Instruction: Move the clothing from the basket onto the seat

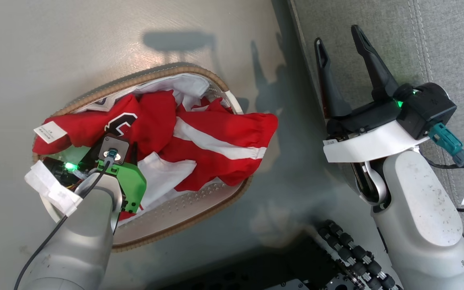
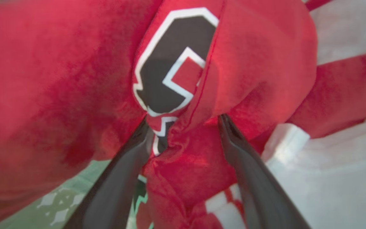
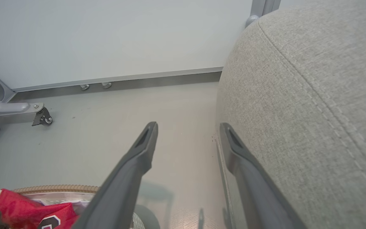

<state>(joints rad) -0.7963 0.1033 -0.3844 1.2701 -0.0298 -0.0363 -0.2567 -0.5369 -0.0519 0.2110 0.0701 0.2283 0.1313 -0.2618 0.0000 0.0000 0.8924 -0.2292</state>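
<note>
One end effector [image 2: 184,121] straddles clothing [image 2: 59,79], jaws apart.

Head looks down on basket [image 1: 167,72] — right wrist shares it; left wrist hugs clothing [image 2: 59,79].

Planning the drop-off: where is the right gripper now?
Head view, right side: the right gripper is open, poised over the left edge of the seat, with floor between it and the basket to its left.
</note>
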